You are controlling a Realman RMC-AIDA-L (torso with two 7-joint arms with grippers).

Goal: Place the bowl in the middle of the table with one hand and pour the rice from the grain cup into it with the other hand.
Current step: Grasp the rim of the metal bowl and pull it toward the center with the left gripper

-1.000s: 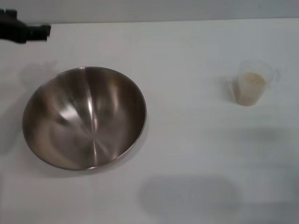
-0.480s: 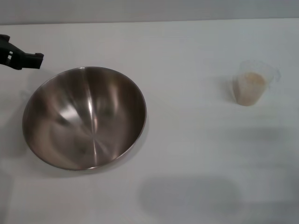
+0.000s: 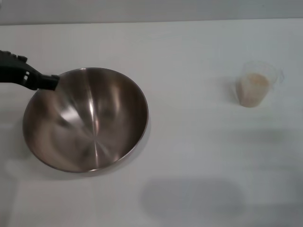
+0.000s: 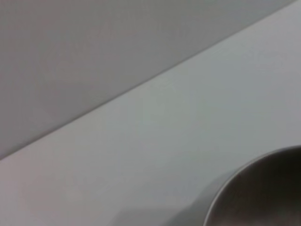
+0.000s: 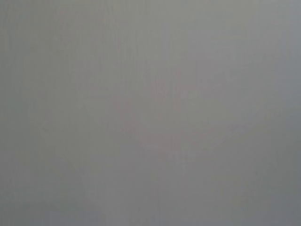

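Bowl (image 3: 87, 120) sits left on table (image 3: 189, 156); wide bare room btwn it & grain cup (image 3: 255, 87) w/ rice (image 3: 254, 81).
Left gripper (image 3: 49, 81) at bowl's far-left rim; its jaws are open.

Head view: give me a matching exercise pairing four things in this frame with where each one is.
Things:
1. bowl
2. grain cup
3. rice
4. left gripper

Places:
A. inside the translucent container
B. at the steel rim's far-left edge
C. standing on the right side of the table
D. resting on the left side of the table

Pairs: 1-D, 2-C, 3-A, 4-B
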